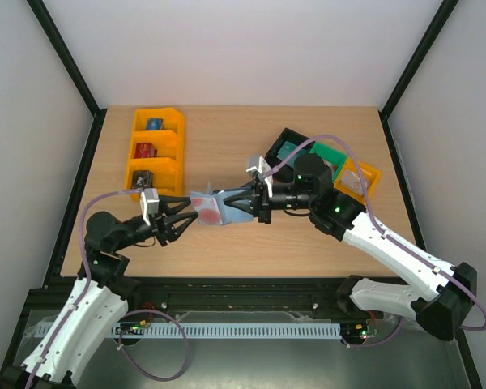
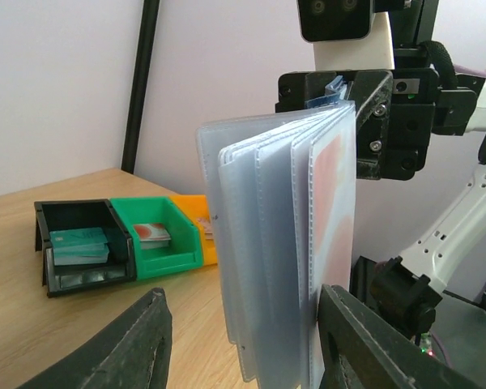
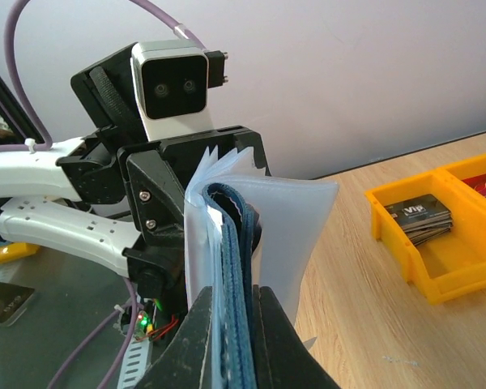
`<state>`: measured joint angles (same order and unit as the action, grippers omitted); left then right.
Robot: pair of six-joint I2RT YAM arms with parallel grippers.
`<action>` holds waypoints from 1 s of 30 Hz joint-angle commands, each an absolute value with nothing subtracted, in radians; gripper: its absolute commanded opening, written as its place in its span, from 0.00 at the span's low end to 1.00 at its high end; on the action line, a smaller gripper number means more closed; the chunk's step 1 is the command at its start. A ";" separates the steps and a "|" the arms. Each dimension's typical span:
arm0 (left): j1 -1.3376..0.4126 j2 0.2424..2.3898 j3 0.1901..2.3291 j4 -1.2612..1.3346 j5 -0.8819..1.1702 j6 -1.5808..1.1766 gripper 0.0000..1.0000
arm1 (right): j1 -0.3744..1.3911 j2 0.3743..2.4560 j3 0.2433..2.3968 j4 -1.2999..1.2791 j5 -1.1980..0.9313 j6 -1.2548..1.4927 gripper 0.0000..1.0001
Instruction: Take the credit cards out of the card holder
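Note:
The card holder (image 1: 227, 206) hangs in the air between both grippers, above the table's middle. My right gripper (image 1: 257, 201) is shut on its dark navy cover (image 3: 236, 275), in the right wrist view between the fingers (image 3: 193, 344). Its clear plastic sleeves (image 2: 279, 243) fan out toward the left arm. One credit card (image 2: 337, 190), pale with pink-orange patches, shows through the outermost sleeve; it also shows in the top view (image 1: 206, 212). My left gripper (image 2: 251, 348) is open and straddles the lower ends of the sleeves, its right finger (image 2: 364, 344) close beside the card's sleeve.
A yellow three-compartment bin (image 1: 174, 154) stands at the back left. A black bin (image 1: 274, 146), a green bin (image 1: 334, 156) and an orange bin (image 1: 371, 174) stand at the back right, behind the right arm. They hold small cards.

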<state>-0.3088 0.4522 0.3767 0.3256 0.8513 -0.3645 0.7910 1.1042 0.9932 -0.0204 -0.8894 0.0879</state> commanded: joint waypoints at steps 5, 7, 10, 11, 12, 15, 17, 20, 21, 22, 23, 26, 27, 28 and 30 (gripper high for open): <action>-0.281 0.448 0.391 0.352 0.911 -0.362 0.49 | 0.769 1.070 1.011 -0.049 -0.933 0.046 0.01; -0.271 0.448 0.391 0.353 0.909 -0.357 0.49 | 0.762 1.063 1.010 -0.058 -0.937 0.041 0.02; -0.266 0.450 0.389 0.364 0.912 -0.353 0.51 | 0.758 1.062 1.010 -0.056 -0.940 0.046 0.02; -0.267 0.453 0.384 0.379 0.925 -0.352 0.53 | 0.757 1.064 1.009 -0.051 -0.942 0.052 0.02; -0.268 0.456 0.379 0.400 0.950 -0.351 0.56 | 0.758 1.068 1.009 -0.042 -0.946 0.060 0.02; -0.293 0.462 0.379 0.420 0.960 -0.360 0.63 | 0.758 1.081 1.008 -0.022 -0.952 0.078 0.02; -0.316 0.465 0.384 0.423 0.955 -0.365 0.66 | 0.758 1.090 1.007 -0.013 -0.951 0.086 0.02; -0.351 0.475 0.383 0.412 0.926 -0.359 0.62 | 0.757 1.102 1.006 0.008 -0.960 0.104 0.02; -0.353 0.479 0.381 0.410 0.914 -0.360 0.56 | 0.758 1.106 1.008 0.013 -0.968 0.107 0.02; -0.353 0.480 0.381 0.410 0.898 -0.362 0.49 | 0.758 1.109 1.009 0.016 -0.973 0.109 0.02; -0.353 0.480 0.381 0.410 0.883 -0.363 0.43 | 0.758 1.109 1.010 0.016 -0.977 0.110 0.02; -0.328 0.471 0.383 0.407 0.875 -0.361 0.41 | 0.758 1.100 1.008 0.004 -0.977 0.097 0.02; -0.316 0.467 0.386 0.395 0.880 -0.356 0.40 | 0.758 1.096 1.007 -0.002 -0.974 0.091 0.02; -0.303 0.461 0.389 0.375 0.883 -0.342 0.40 | 0.758 1.092 1.008 -0.010 -0.971 0.083 0.02; -0.286 0.454 0.394 0.324 0.884 -0.303 0.39 | 0.758 1.087 1.009 -0.022 -0.971 0.077 0.02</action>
